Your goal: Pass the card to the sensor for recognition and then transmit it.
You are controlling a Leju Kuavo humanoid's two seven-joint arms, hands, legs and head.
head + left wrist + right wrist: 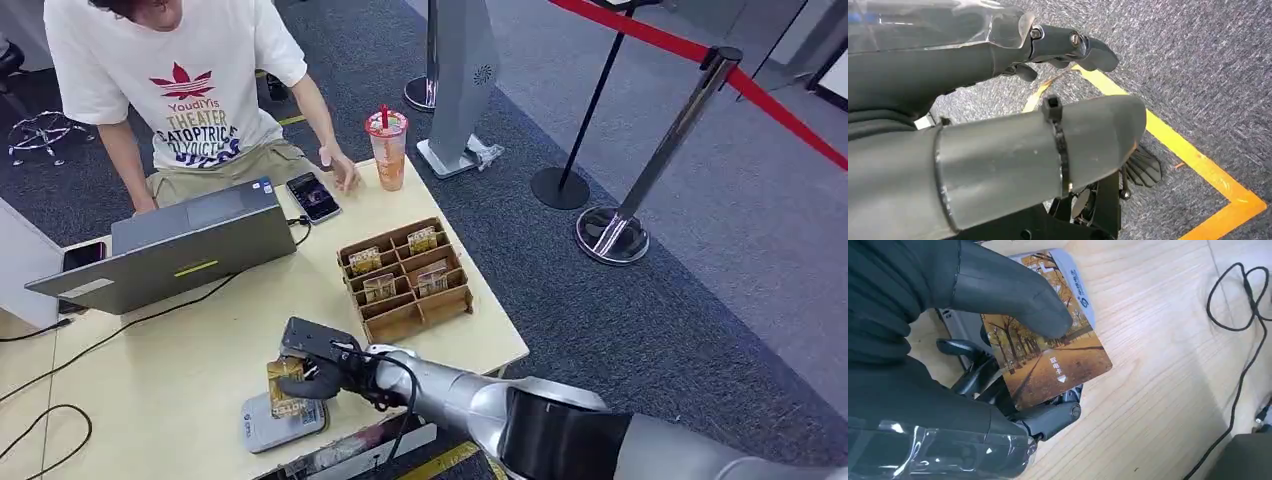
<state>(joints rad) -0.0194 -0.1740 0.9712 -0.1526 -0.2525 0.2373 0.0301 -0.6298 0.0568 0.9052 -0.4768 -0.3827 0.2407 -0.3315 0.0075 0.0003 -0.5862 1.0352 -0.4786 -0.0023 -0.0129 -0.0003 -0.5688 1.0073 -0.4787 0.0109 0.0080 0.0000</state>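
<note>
So my left hand (1068, 47) is just hanging by my side over the carpet, fingers curled in with nothing in them, doing zero work here.

Moving right across the table: the sensor (283, 420) is that flat grey pad near my edge of the light wood table (180, 360), and my right hand (325, 375) is parked right above it with the card (283, 385) pinched, thumb (1013, 295) pressed on the printed face and the darker fingers underneath. In the wrist view the card (1048, 355) sits over the pad, very close, but I honestly can't tell whether it's touching or just hovering.

Handling-wise, my guess: it's a thin plastic card, basically weightless, stiff but a little flexy, and glossy, so it'll want to slide out of a pinch. I'd keep the hold near one short end, flat faces between thumb and fingers, and leave the rest sticking out so the reader gets a clear face.

Orientation: printed autumn-trees side faces up, lying roughly flat, parallel to the tabletop. The long axis runs across my thumb and fingers, the end with the little arrow pointing sideways off the pad and the other end over it.

Farther across the table is the brown divided box (407, 280) holding more cards, well apart from my hand.
</note>
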